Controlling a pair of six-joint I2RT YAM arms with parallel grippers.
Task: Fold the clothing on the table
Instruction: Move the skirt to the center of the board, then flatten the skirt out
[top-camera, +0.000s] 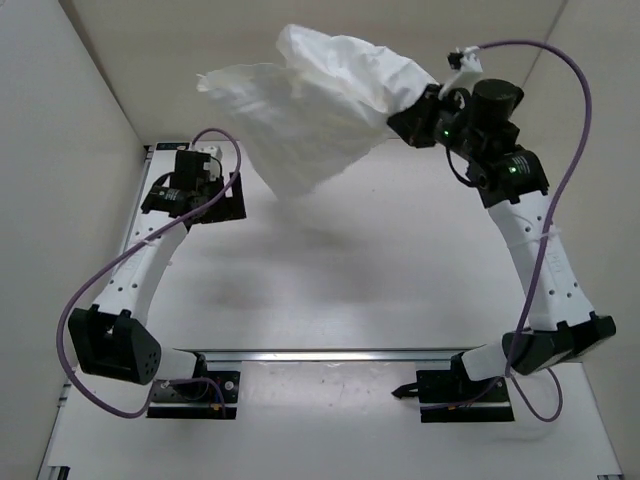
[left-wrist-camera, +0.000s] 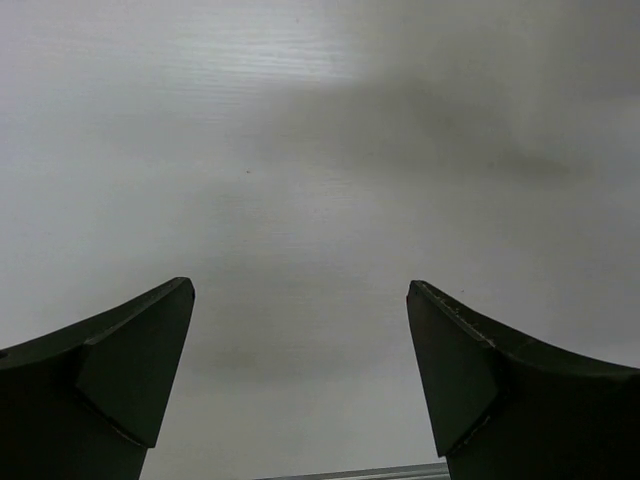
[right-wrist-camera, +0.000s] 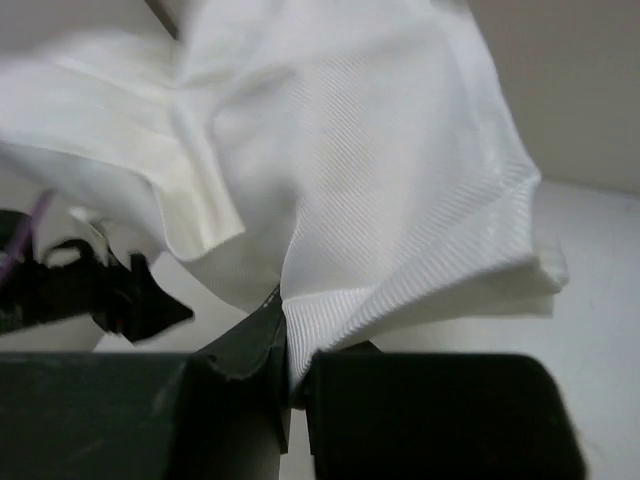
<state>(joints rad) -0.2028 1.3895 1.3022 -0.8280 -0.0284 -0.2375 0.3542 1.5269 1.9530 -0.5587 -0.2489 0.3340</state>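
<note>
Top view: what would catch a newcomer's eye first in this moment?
The white skirt hangs bunched in the air above the far side of the table, held up by the right gripper, which is shut on its ribbed edge. The left gripper sits open and empty, low over the table at the left.

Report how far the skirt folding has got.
Done: no fold visible yet. In hand: the right claw is shut on the ribbed edge of the white skirt, holding it up bunched above the table. The left claw hangs open and empty over it. Left: lay it flat and make every fold.
</note>
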